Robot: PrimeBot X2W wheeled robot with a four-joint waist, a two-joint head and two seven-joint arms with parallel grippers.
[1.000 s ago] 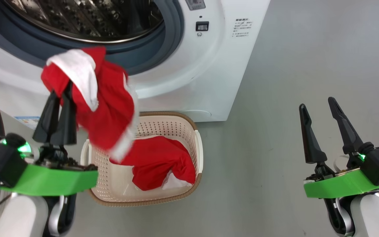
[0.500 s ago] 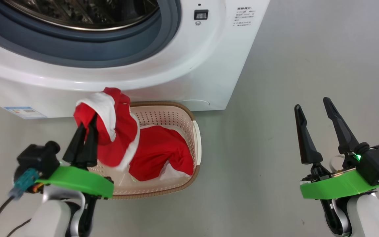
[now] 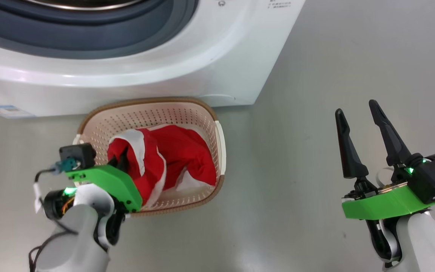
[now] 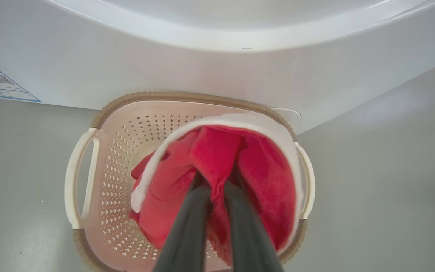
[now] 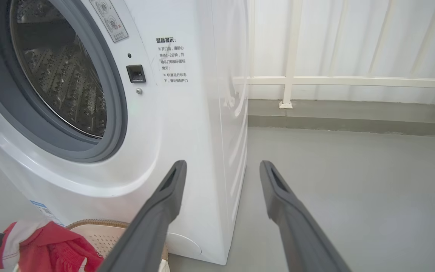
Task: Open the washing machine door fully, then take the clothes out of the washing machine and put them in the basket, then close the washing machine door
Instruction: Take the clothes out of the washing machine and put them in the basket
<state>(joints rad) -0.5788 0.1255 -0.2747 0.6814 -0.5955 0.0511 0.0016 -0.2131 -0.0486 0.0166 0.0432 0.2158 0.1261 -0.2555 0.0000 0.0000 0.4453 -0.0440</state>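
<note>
Down from the front of the drum opening has come the left gripper (image 4: 215,183), and the head camera has tipped down with it, so the machine's front has slid up that view. Its two dark fingers stand nearly together, pinching a fold of the clothes (image 3: 142,158) — red fabric with a white band — and the wrist view shows the cloth draped around and over both fingertips. The held piece hangs low inside the basket (image 3: 145,102), touching or just above a second red heap already lying on the basket floor; which, I cannot tell. The right gripper (image 3: 355,109) idles well apart over bare grey floor (image 3: 308,75), jaws spread wide and empty.

Judging by the way it sags and bunches, this fabric is light, limp and forgiving: nothing to break, little to slip, but no stiffness to steer it by. A pinch on a thick gather near the garment's middle would serve best, since a grip on an edge leaves a long tail that could catch the brown rim.

Just behind the basket stands the washing machine (image 3: 164,71), its steel drum (image 5: 62,75) uncovered, and what shows of it has no red cloth in it.
</note>
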